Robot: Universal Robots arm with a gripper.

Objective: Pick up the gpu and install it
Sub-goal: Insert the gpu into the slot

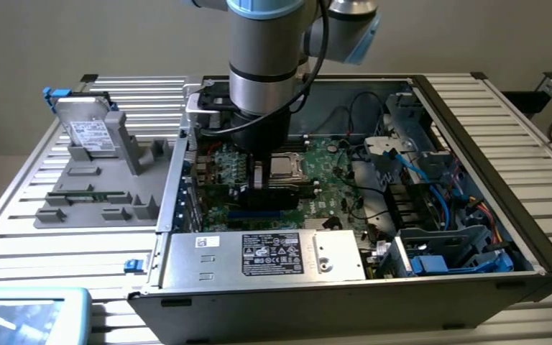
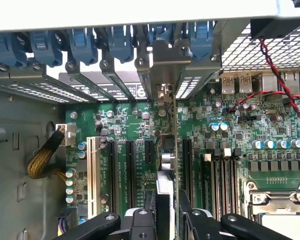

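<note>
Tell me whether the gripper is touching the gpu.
Touching. In the wrist view the fingers of the gripper press on both faces of the edge-on gpu, with no gap showing.

Silver arm (image 1: 264, 68), light-blue joint caps (image 1: 358, 36), black cable (image 1: 320, 50), black gripper (image 2: 169, 202)

You're working on a slatted metal table (image 1: 12, 223). An open computer case (image 1: 353, 309) stands on it, filling the middle and the exterior view's right. Just beside the case, toward the exterior view's left, you have a grey holder (image 1: 84, 205). A small blue clip (image 1: 133, 266) sits by the case's front corner.
</note>
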